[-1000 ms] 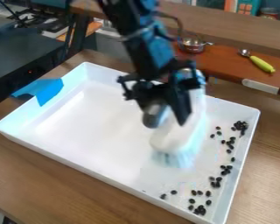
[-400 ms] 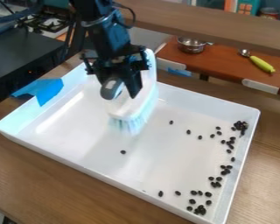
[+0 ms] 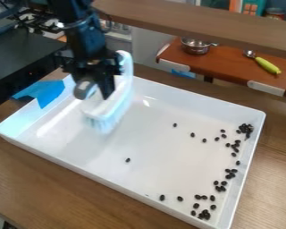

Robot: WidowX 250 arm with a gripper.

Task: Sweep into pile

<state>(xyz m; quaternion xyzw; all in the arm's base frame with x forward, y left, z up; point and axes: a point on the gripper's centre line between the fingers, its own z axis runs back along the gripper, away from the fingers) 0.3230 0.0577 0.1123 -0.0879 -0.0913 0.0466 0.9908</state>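
The black gripper (image 3: 98, 89) hangs over the upper left part of the white tray, shut on the handle of a white brush (image 3: 109, 105). The brush is tilted, with its pale bristles pointing down toward the tray floor; whether they touch it I cannot tell. Many black beans (image 3: 232, 174) lie scattered along the tray's right side, with a denser clump (image 3: 246, 129) at the upper right corner and another cluster (image 3: 203, 214) near the bottom corner. A lone bean (image 3: 128, 159) lies near the middle, and several more are spread between there and the right side.
The white tray (image 3: 68, 164) stands on a wooden table (image 3: 50, 197), with blue tape (image 3: 48, 93) on its left rim. Behind it are a brown shelf (image 3: 229, 62) with a metal pot (image 3: 195, 45) and a green-handled scoop (image 3: 267, 65), and a dark stove (image 3: 26, 58) at the left.
The gripper and brush have moved left across the tray, away from the beans on the right. Several beans came into view where the brush had been, and a few near the front shifted slightly.
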